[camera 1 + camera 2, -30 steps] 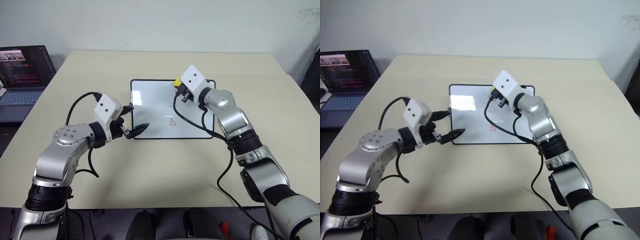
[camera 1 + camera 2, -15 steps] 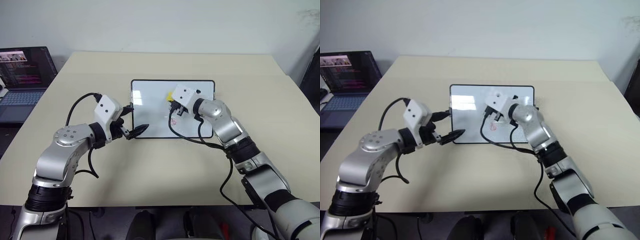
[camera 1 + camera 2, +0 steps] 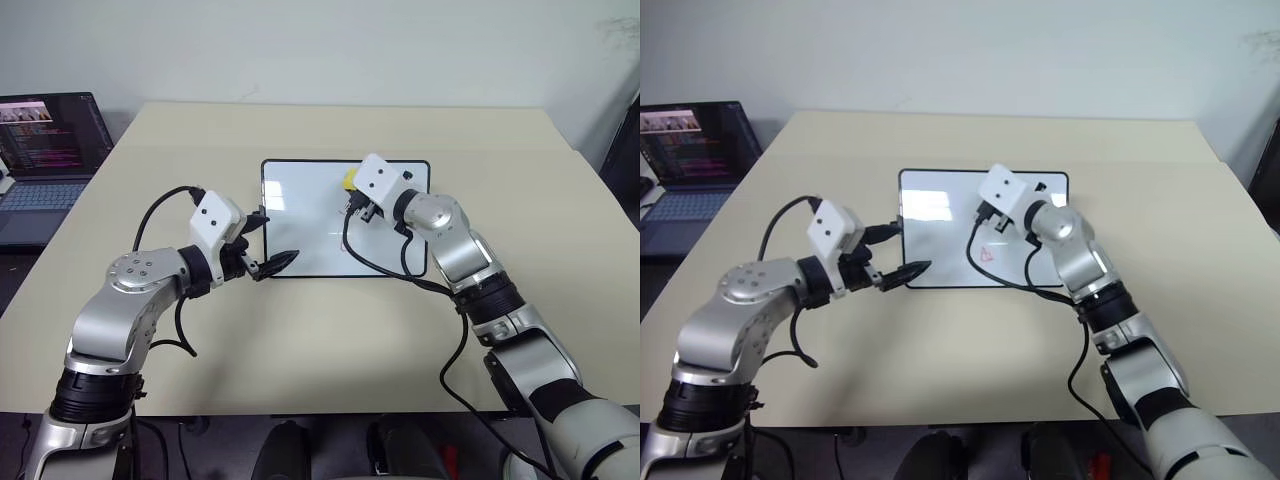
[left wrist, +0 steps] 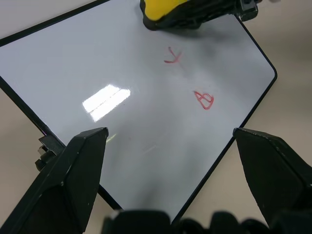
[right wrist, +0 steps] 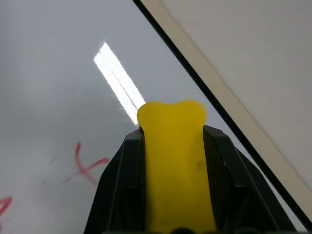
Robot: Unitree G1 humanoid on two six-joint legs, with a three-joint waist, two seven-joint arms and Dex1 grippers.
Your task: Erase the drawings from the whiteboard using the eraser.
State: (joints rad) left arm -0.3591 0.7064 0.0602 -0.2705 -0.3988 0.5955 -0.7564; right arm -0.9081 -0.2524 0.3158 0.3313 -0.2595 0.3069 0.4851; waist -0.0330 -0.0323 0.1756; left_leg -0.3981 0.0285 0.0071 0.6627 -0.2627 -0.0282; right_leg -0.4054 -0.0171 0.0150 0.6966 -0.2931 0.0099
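Observation:
The whiteboard (image 3: 300, 215) lies flat in the middle of the table. My right gripper (image 3: 354, 192) is over its far middle, shut on the yellow eraser (image 5: 173, 161), which rests at the board's surface. Two red drawings show in the left wrist view: a cross (image 4: 173, 56) just by the eraser (image 4: 165, 12) and a small triangle (image 4: 204, 100) nearer to me. My left gripper (image 4: 169, 131) is open at the board's near left corner, one finger (image 3: 283, 256) on each side of it; whether they touch the frame I cannot tell.
An open laptop (image 3: 45, 150) sits off the table's far left corner. The right arm's black cable (image 3: 370, 262) loops over the board's near right part. Bare tan tabletop (image 3: 330, 350) lies around the board.
The right gripper with the eraser swept from the board's far right toward its middle, then drew back toward the far edge. The left gripper stayed put.

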